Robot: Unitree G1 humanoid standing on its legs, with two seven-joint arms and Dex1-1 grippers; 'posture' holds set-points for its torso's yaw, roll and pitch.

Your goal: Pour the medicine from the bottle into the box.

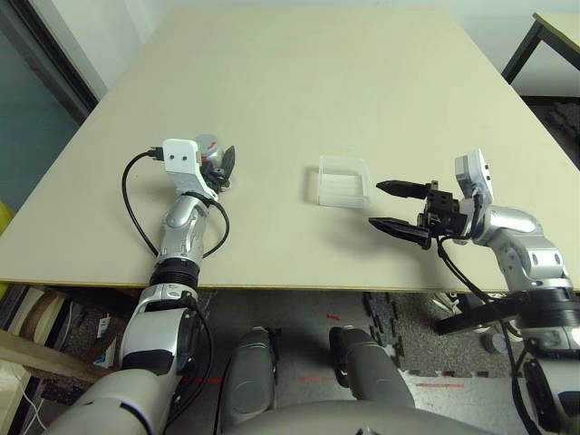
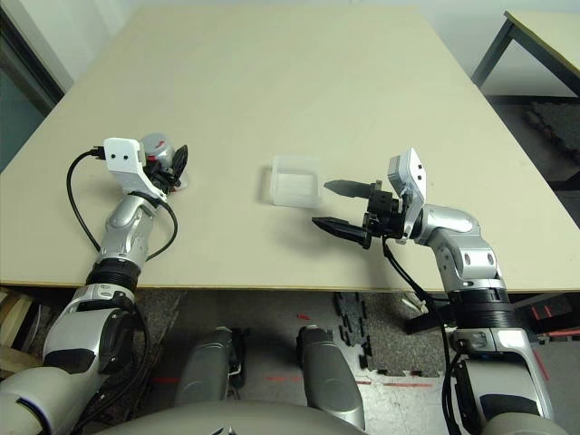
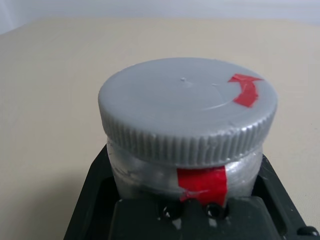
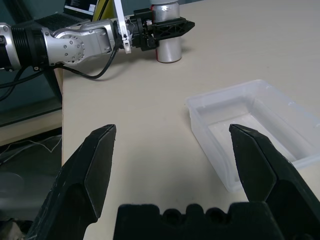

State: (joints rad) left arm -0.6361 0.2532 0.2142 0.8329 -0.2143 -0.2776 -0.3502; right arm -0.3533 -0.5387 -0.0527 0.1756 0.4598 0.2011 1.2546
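Below the near edge of the tabletop [image 1: 299,109], the floor [image 1: 308,331] is grey concrete with short red marks, and black foam mats [image 1: 385,322] with toothed edges lie under the table's right side. On the left, beneath the table, pale wooden pieces [image 1: 27,340] rest beside a teal wall [image 1: 32,136].

The tabletop is a broad, pale beige board, plain and matte, with a thin, light edge.

Near the near edge on the right, the right gripper [image 1: 399,208] hangs over the table pointing across toward the left side, its two black fingers spread wide with nothing between them. Just beyond its fingertips, about midway along the table's width and a little in from the near edge, sits the box [image 1: 344,181], a clear, low-walled square. In the right wrist view its floor [image 4: 260,125] looks bare; whether any medicine lies in it cannot be told.

Toward the left edge, about as far in as the box, the left gripper [image 1: 225,168] has its fingers closed on the body of the bottle [image 1: 210,149], which stands upright on the table with its ribbed grey cap [image 3: 187,112] on. A red stripe runs down the label and a red mark sits on the cap.

The far half of the table is plain board. Past its far right corner stands another table [image 1: 548,36] with dark legs; behind the far left corner is a white wall [image 1: 100,32].
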